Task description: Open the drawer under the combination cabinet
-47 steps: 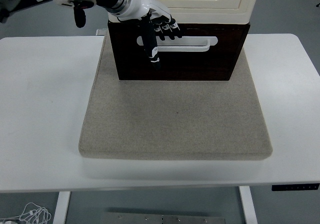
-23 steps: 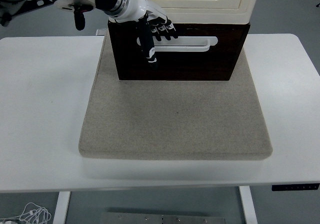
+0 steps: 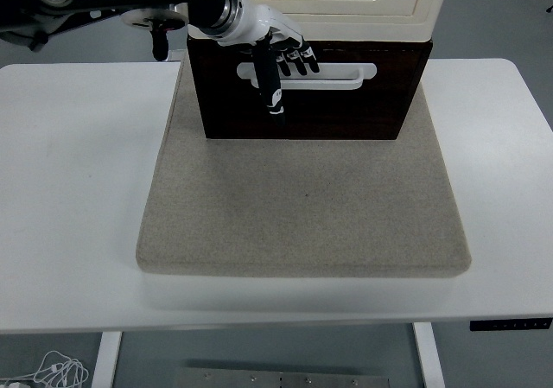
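Head view, left black-and-white five-fingered hand [image 3: 278, 58] at dark brown wooden drawer [image 3: 307, 90], fingers [image 3: 298, 59] open in front of its white slotted handle [image 3: 321, 74], drawer on beige felt mat [image 3: 302, 202]

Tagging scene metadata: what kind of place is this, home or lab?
Most likely a lab or test bench, not a home: a white height-adjustable table with a control panel on its edge, loose cables on a grey floor, and a cabinet staged on a mat.
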Robot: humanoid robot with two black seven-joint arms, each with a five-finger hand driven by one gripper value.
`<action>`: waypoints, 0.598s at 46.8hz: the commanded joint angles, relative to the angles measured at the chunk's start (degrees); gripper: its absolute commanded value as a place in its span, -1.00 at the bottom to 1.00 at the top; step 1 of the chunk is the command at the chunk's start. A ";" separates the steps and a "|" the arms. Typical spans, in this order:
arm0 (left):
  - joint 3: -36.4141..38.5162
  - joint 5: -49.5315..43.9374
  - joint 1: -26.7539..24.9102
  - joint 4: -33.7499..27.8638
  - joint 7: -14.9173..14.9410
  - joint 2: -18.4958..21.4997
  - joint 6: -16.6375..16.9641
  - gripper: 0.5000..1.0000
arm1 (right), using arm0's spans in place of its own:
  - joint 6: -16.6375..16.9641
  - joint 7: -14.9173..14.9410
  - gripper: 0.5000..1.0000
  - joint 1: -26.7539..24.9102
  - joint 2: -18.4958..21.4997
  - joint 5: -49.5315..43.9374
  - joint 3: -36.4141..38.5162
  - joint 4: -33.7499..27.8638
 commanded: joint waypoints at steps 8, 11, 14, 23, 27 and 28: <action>0.08 0.01 0.74 0.87 0.03 -0.71 -0.01 1.00 | 0.00 -0.01 0.70 -0.01 0.00 -0.01 0.00 0.00; 0.08 0.19 0.91 0.87 0.03 -0.88 -0.01 1.00 | 0.00 -0.01 0.70 -0.01 0.00 -0.01 0.00 0.00; 0.08 0.28 0.91 0.87 0.03 -0.97 0.08 1.00 | 0.00 -0.01 0.70 -0.01 0.00 -0.01 0.00 0.00; 0.00 0.36 1.79 0.87 -0.06 -1.59 0.08 1.00 | 0.00 -0.01 0.70 -0.01 0.00 -0.01 0.00 0.00; 0.00 0.36 1.71 0.78 -0.06 -1.59 0.43 1.00 | 0.00 -0.01 0.70 -0.01 0.00 -0.01 0.00 0.00; 0.00 0.36 1.62 0.78 -0.06 -1.59 0.43 1.00 | 0.00 -0.01 0.70 -0.01 0.00 -0.01 0.00 0.00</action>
